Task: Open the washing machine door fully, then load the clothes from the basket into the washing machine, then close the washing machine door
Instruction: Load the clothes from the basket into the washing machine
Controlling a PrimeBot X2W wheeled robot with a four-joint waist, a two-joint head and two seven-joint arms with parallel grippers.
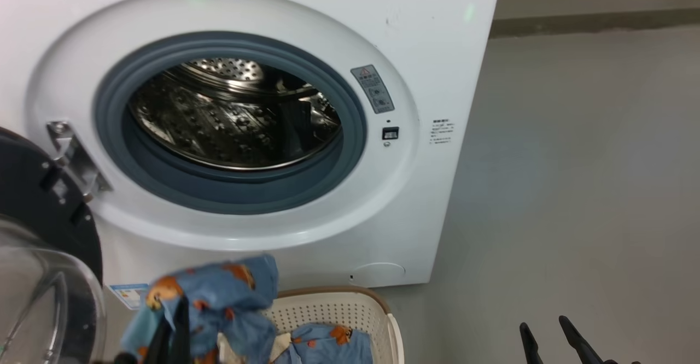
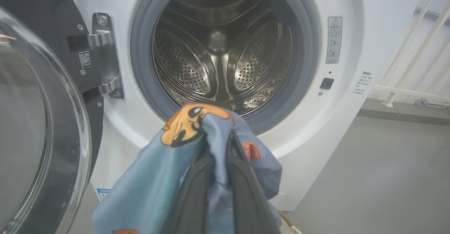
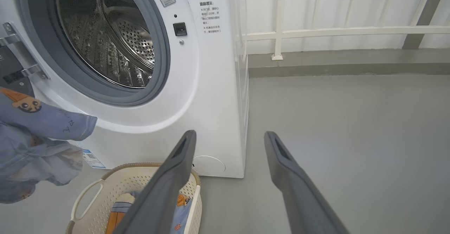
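Note:
The white washing machine [image 1: 437, 80] stands with its round door [image 1: 38, 233] swung open to the left, so the bare steel drum [image 1: 229, 118] shows. My left gripper [image 2: 218, 146] is shut on a light blue garment with orange prints [image 2: 182, 146], held up above the cream basket [image 1: 350, 309] and just below the drum opening. More of the clothes [image 1: 322, 342] lie in the basket. My right gripper [image 3: 228, 135] hangs open with nothing between its fingers, over the grey floor to the right of the basket [image 3: 140, 181].
The open door's glass bowl [image 2: 31, 121] and metal hinge [image 2: 105, 54] are close on the left of my left gripper. Grey floor [image 1: 574, 189] spreads to the right of the machine. A white railing [image 3: 334, 32] runs along the wall behind.

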